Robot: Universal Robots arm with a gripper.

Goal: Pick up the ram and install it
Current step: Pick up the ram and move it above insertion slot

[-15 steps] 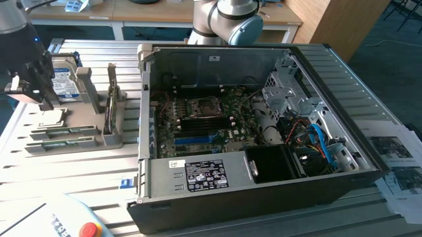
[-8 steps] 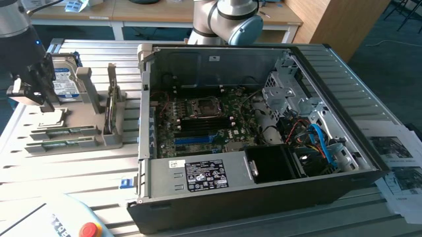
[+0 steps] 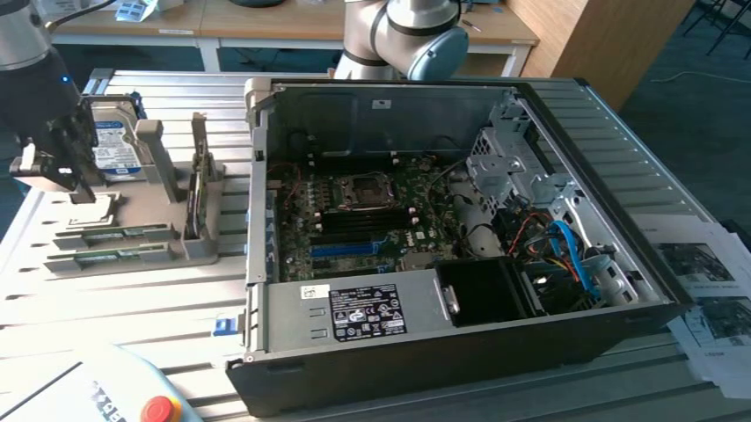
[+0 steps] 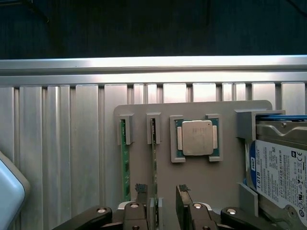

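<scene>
Gripper (image 4: 161, 194) open above ram (image 4: 154, 158), gray holder (image 4: 225, 143) also seating processor (image 4: 196, 138), hard drive (image 4: 280, 167).

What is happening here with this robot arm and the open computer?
The robot arm's end effector hangs open over a grey holder beside the open computer case. One memory stick, standing on edge in the holder, is between its fingers but is not gripped or lifted yet. A second stick, a processor chip and a hard drive sit in the same holder.
</scene>
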